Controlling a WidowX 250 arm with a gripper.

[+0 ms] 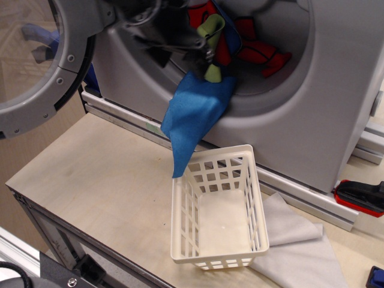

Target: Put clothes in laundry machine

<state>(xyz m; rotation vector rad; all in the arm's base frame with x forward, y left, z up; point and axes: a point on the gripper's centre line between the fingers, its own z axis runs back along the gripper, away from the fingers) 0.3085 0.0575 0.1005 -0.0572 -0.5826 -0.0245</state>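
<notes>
The grey laundry machine fills the back, its round door swung open at the left. The clothes lie at the drum's lower rim. The bright blue cloth hangs out over the rim, its tip down near the basket. The light green cloth is draped above it, partly lifted. The red cloth with black outlines lies inside the drum. My gripper is a dark, blurred shape in the drum opening, left of the green cloth and touching or very close to it. Its jaws are too blurred to read.
A white lattice basket stands empty on the wooden table, below the drum. A pale grey cloth lies at its right. A red and black tool sits at the right edge. The table's front edge runs close at lower left.
</notes>
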